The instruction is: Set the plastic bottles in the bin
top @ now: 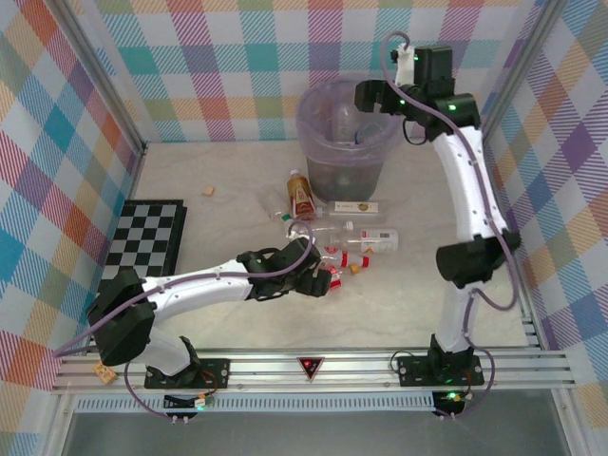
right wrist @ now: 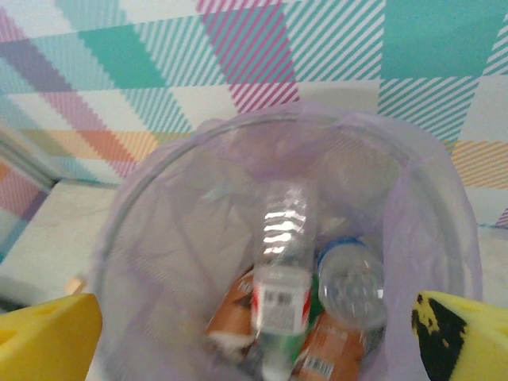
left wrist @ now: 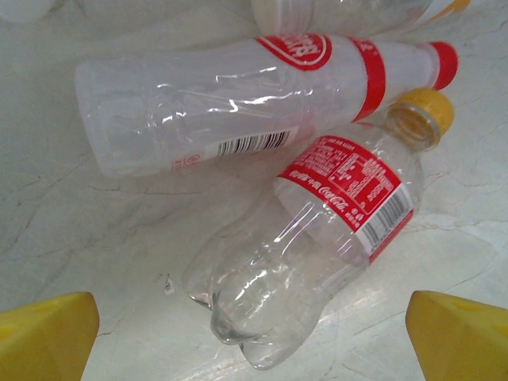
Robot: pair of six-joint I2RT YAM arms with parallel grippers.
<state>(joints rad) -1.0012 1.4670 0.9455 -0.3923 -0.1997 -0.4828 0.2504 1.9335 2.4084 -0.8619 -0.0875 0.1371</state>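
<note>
My left gripper (left wrist: 254, 340) is open and hangs low over the table, its yellow fingertips (left wrist: 46, 335) on either side of the base of a clear Coca-Cola bottle (left wrist: 317, 238) with a red label and yellow cap. A second clear bottle (left wrist: 238, 103) with a red cap lies just behind it, touching it. In the top view this gripper (top: 321, 277) sits at the near end of the bottle cluster. My right gripper (right wrist: 254, 337) is open above the bin (right wrist: 159, 238). Below it a clear bottle (right wrist: 284, 262) shows blurred, neck down, among brownish and blue-labelled bottles. The bin (top: 318, 142) stands at the back.
More bottles lie between the bin and my left gripper: a brown one (top: 301, 190), a clear one (top: 356, 206) and a white-labelled one (top: 370, 238). A folded chessboard (top: 147, 237) lies at the left. A small tan block (top: 208, 191) sits near the back.
</note>
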